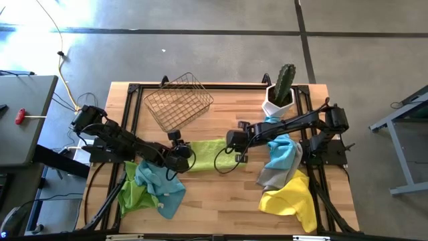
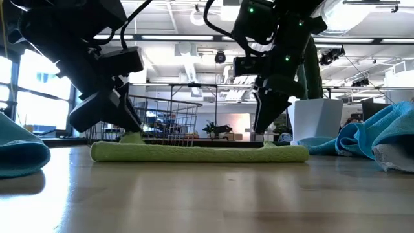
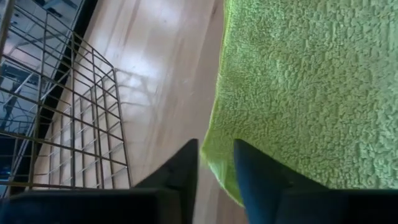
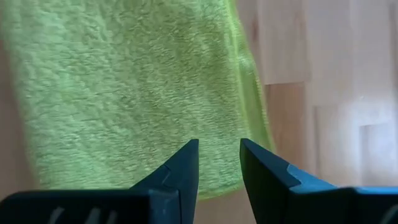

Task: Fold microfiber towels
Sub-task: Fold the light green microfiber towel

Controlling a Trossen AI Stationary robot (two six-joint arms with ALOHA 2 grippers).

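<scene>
High view: left gripper [image 1: 184, 155] and right gripper [image 1: 229, 142] sit at opposite ends of the folded lime green towel [image 1: 207, 153] mid-table, both with fingers parted and nothing pinched; wire basket [image 1: 178, 101] just behind it.

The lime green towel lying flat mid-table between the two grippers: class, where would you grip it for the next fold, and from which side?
Probably by a short end of the lime green towel. It lies flat as a long folded strip, so its ends offer thin, reachable edges. Come down from above: left gripper at its own end, right gripper at the other.
</scene>
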